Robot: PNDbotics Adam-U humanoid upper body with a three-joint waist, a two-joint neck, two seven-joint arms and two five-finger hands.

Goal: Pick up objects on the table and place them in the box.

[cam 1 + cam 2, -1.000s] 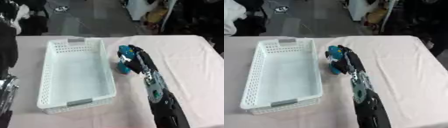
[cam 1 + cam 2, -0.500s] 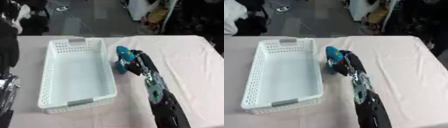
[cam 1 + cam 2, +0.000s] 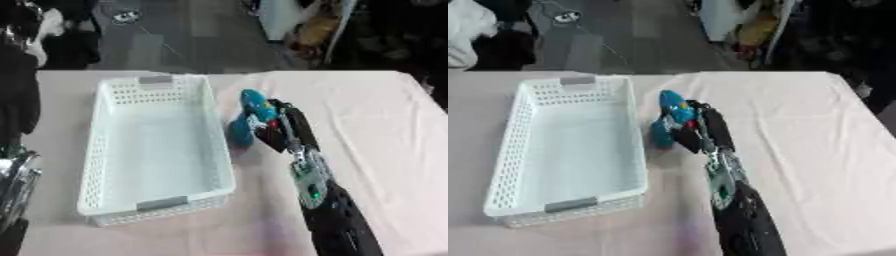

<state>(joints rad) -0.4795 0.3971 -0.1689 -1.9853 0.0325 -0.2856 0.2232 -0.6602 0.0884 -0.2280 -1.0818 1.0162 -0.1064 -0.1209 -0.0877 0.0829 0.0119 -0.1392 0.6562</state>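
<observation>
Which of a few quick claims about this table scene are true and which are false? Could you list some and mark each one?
1. The white perforated plastic basket holds nothing. True.
2. The robot's right hand is closed around the teal blue toy-like object. True, as far as the views show: its fingers curl against the object.
3. The teal object already lies inside the basket. False: it is outside, beside the basket's right wall.
4. The table is covered with a green cloth. False: the tablecloth is pale pink.
5. The left hand is also gripping the teal object. False: only a bit of the left arm shows at the lower left edge, far from the object.
</observation>
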